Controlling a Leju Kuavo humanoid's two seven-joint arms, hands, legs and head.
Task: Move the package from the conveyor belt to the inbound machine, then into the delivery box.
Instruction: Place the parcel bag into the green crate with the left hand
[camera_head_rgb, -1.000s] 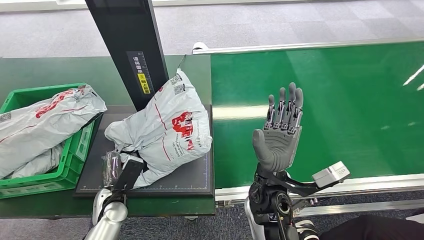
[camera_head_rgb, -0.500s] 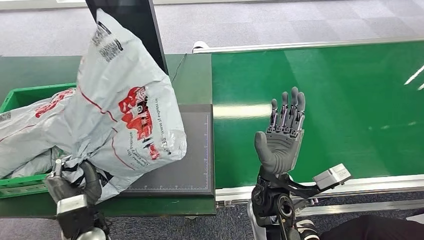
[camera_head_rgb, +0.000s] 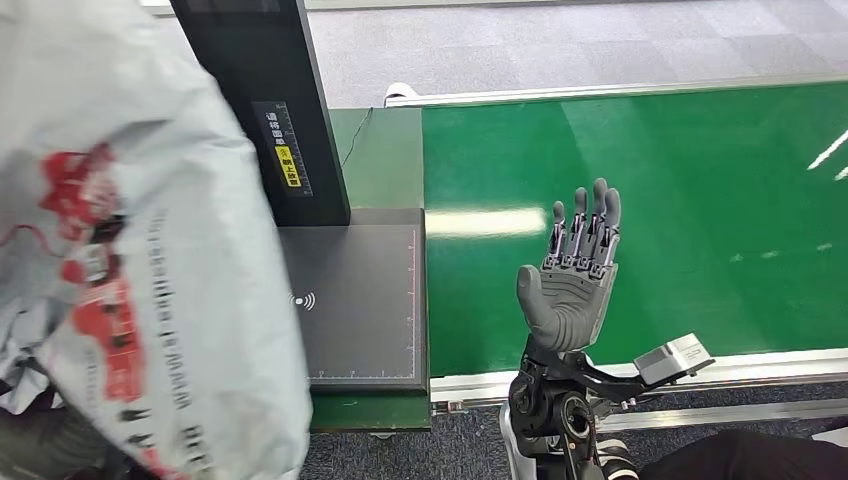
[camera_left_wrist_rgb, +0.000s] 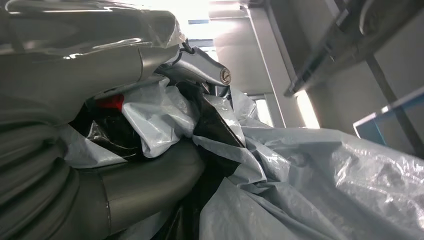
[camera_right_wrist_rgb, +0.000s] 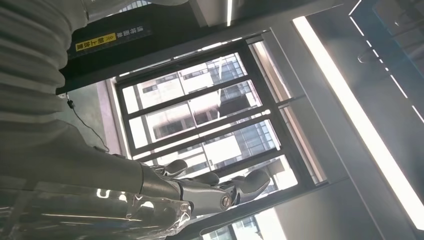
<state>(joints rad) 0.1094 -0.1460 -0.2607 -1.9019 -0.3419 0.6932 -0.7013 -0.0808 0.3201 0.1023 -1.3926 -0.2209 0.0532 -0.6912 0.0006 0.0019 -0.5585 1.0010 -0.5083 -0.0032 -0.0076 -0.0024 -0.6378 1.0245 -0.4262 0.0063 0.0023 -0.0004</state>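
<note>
The package (camera_head_rgb: 130, 280), a grey plastic mailer with red print, hangs high at the left, close to my head camera. In the left wrist view my left hand (camera_left_wrist_rgb: 60, 100) grips the crumpled end of the package (camera_left_wrist_rgb: 310, 185) between thumb and fingers. The inbound machine's black platform (camera_head_rgb: 360, 300) lies bare beside it, at the foot of its dark post (camera_head_rgb: 265, 100). My right hand (camera_head_rgb: 568, 285) stands upright with its palm toward me, above the near part of the green conveyor belt (camera_head_rgb: 680, 200). The fingers of my right hand (camera_right_wrist_rgb: 165, 192) are straight and hold nothing.
A metal rail (camera_head_rgb: 760, 365) edges the belt's near side, with a small grey box (camera_head_rgb: 678, 358) on my right forearm just over it. Grey carpet floor (camera_head_rgb: 560, 45) lies beyond the belt and the machine.
My left hand has lifted the package off the black platform, up and to the left toward my head. The platform now lies bare. My right hand has barely moved.
</note>
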